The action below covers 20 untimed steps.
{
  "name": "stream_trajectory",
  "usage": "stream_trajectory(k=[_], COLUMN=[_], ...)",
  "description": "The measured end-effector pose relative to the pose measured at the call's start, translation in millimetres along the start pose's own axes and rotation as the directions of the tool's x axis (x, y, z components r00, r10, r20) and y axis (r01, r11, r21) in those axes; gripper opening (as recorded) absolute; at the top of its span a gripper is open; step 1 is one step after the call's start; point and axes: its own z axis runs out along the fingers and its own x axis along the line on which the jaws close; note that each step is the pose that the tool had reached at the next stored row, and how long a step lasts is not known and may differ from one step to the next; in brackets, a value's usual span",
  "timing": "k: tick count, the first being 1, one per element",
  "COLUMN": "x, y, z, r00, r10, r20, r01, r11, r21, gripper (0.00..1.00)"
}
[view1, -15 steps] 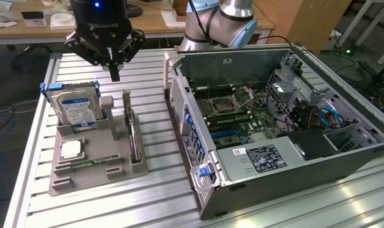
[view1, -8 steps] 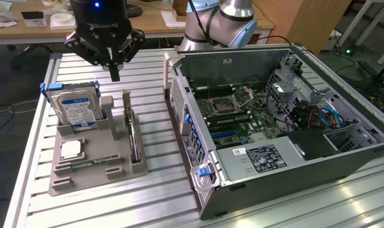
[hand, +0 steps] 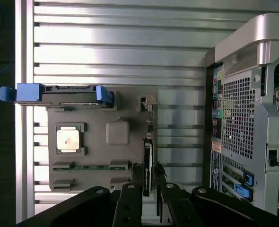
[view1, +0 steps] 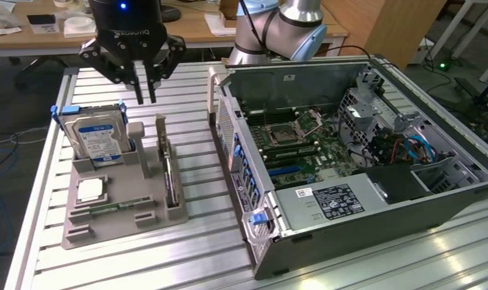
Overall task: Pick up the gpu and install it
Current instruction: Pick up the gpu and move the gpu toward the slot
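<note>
Nearest: the corner of the open PC case (view1: 268, 241), lying on its side on the slatted metal table (view1: 188, 260), motherboard facing up. It takes up the exterior view's right half.

To the exterior view's left of the case sits a grey holder tray (view1: 127, 187). The gpu (view1: 170, 175) stands on edge in the tray's slot on the side nearest the case, its silver bracket at the far end. Not picked up, nothing touching it.

Also on the tray: the hard drive (view1: 99, 139) w/ blue rails, upright at the far left. A square cpu chip (view1: 91, 190) lies flat in front of it, and a green memory stick (view1: 107, 208) lies nearer still.

The gripper (view1: 145, 98) hangs above the tray's far end, btwn hard drive and gpu, clear of both. Its fingers (view1: 139, 90) are parted a little and empty. From the wrist view the gpu (hand: 147, 165) lines up w/ the gap in the gripper (hand: 150, 189).
</note>
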Motion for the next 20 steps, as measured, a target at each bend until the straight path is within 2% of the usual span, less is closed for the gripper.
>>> stream_trajectory(k=[1, 4, 7, 8, 10, 12, 13, 17, 20], x=[0.0, 0.0, 0.0, 0.0, 0.0, 0.1, 0.1, 0.2, 0.3], y=[0.0, 0.0, 0.0, 0.0, 0.0, -0.2, -0.2, -0.5, -0.7], z=[0.0, 0.0, 0.0, 0.0, 0.3, 2.7, 4.4, 11.5, 14.9], r00=[1.0, 1.0, 1.0, 1.0, 1.0, 1.0, 1.0, 0.9996, 0.9991], r10=[0.0, 0.0, 0.0, 0.0, 0.0, 0.0, -0.002, -0.03, -0.042], r20=[0.0, 0.0, 0.0, 0.0, 0.0001, -0.0001, -0.0004, -0.002, -0.0033], r01=[0.0, 0.0, 0.0, 0.0, 0.0, 0.0, 0.002, 0.03, 0.042], r11=[1.0, 1.0, 1.0, 1.0, 1.0, 1.0, 1.0, 0.9996, 0.9991], r21=[0.0, 0.0, 0.0, 0.0, -0.0001, 0.0001, 0.0003, 0.0015, 0.0097], gripper=[0.29, 0.35, 0.53, 0.53, 0.64, 0.64, 0.71, 0.71, 0.71])
